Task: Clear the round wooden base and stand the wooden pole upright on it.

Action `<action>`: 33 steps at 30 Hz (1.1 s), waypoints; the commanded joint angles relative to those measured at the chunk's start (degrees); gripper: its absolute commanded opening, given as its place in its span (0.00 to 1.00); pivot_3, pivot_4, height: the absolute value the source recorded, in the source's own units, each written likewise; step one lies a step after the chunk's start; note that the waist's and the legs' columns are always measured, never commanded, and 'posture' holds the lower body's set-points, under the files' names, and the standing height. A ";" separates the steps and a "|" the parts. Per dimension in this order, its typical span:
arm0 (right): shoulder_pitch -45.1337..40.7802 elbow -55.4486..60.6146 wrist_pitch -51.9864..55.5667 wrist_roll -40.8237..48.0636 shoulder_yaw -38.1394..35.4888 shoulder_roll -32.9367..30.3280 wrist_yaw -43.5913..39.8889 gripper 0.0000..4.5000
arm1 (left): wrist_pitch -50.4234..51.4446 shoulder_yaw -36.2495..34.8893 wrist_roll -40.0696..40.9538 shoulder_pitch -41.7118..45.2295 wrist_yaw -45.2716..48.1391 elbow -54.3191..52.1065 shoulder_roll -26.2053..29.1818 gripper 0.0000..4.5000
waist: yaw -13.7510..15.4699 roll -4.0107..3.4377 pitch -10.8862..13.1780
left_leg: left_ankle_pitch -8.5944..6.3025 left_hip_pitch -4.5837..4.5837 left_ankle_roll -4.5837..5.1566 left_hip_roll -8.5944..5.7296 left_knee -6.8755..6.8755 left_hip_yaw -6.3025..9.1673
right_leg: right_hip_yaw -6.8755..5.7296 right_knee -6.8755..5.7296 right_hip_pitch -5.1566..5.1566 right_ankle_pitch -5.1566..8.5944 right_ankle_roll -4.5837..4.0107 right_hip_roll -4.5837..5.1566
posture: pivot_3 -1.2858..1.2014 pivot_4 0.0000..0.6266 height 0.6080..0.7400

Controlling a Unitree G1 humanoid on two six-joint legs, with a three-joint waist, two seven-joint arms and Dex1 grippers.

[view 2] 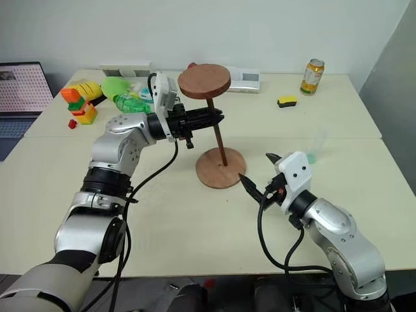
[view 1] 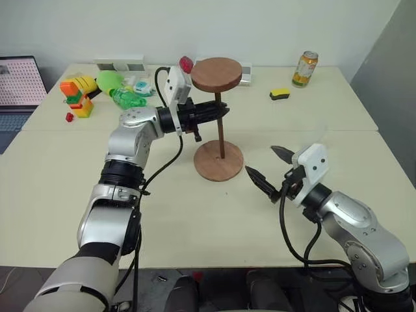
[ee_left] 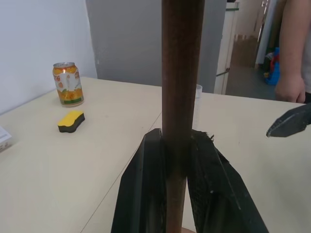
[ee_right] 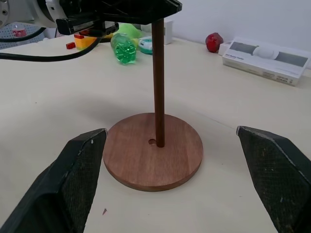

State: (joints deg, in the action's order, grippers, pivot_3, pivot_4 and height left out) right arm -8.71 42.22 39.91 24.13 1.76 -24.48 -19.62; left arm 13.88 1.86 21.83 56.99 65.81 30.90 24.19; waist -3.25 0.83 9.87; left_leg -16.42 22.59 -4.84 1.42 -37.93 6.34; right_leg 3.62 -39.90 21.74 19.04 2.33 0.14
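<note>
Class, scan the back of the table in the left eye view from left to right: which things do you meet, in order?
Orange and yellow toy blocks → green plastic bottle → small red ball → round wooden disc atop the dark-brown wooden pole → yellow and black sponge → orange drinks can.

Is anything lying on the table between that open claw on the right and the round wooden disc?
Nothing: in the right wrist view, bare table runs from the right gripper, jaws wide apart, to the round wooden base.
</note>
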 commanded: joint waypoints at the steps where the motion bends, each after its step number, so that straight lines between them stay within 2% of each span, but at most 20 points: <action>1: -0.64 0.91 -0.62 0.68 -1.00 -0.08 -0.44 1.00 | 0.73 -0.41 -1.02 -0.17 -0.23 -1.40 0.83 0.07 | -0.01 0.00 0.00 | 0.00 0.00 0.00 0.00 -0.01 0.00 | 0.00 0.00 0.00 0.00 0.00 0.00 | 0.52 0.24 1.00; 22: -1.44 0.30 -0.48 1.11 -1.35 -1.27 -2.72 1.00 | 3.62 -1.01 -0.97 -4.40 -0.69 -6.72 2.52 0.07 | -0.02 0.00 -0.01 | 0.00 -0.04 0.00 0.01 -0.03 -0.02 | 0.02 -0.06 0.00 0.00 0.00 0.00 | 0.52 0.24 1.00; 33: -2.38 -0.13 -0.25 1.38 -0.81 -1.39 -3.30 1.00 | 1.13 0.23 -2.69 -6.80 -2.43 -4.43 0.10 0.07 | 0.00 0.00 -0.04 | 0.00 -0.08 0.01 0.00 -0.04 -0.03 | 0.03 -0.07 -0.05 0.00 0.00 0.01 | 0.52 0.24 1.00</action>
State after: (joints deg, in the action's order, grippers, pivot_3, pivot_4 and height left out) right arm -10.44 40.76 39.94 24.94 1.33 -25.72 -22.58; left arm 14.81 0.69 21.25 51.82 63.73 25.09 24.61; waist -3.25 0.83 9.83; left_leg -16.42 22.47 -4.83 1.42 -37.98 6.31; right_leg 3.65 -39.97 21.66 19.03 2.33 0.15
